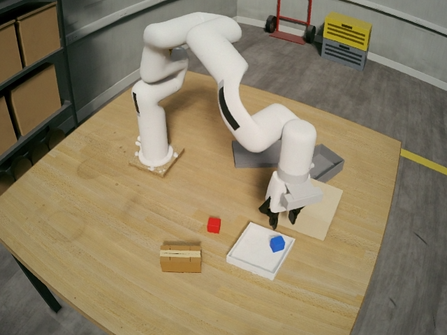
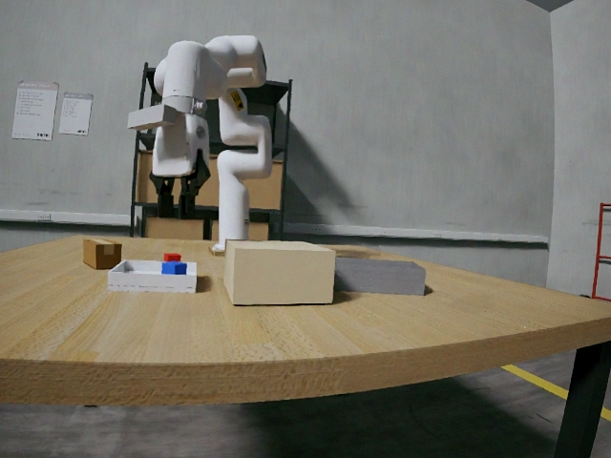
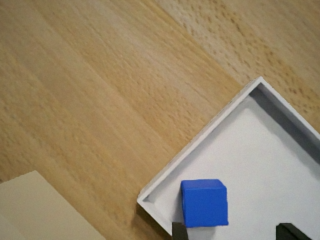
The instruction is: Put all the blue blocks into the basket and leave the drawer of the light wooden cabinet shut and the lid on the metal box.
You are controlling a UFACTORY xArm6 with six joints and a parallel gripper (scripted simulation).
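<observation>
A blue block [image 1: 277, 243] lies inside the white basket [image 1: 260, 254], near its far right corner and within the rim. It also shows in the exterior view [image 2: 174, 267] and the wrist view [image 3: 204, 202]. My gripper [image 1: 283, 218] [image 2: 175, 207] hangs well above the basket's far edge, apart from the block, with its fingers half open and nothing between them. The light wooden cabinet [image 1: 317, 209] stands just behind the basket. The grey metal box [image 1: 326, 162] is open, and a flat grey lid [image 1: 252, 155] lies beside it.
A red block [image 1: 214, 225] sits on the table left of the basket. A small cardboard box [image 1: 180, 257] stands near the front. The arm's base [image 1: 155, 158] is at the back left. My arm hides part of the metal box.
</observation>
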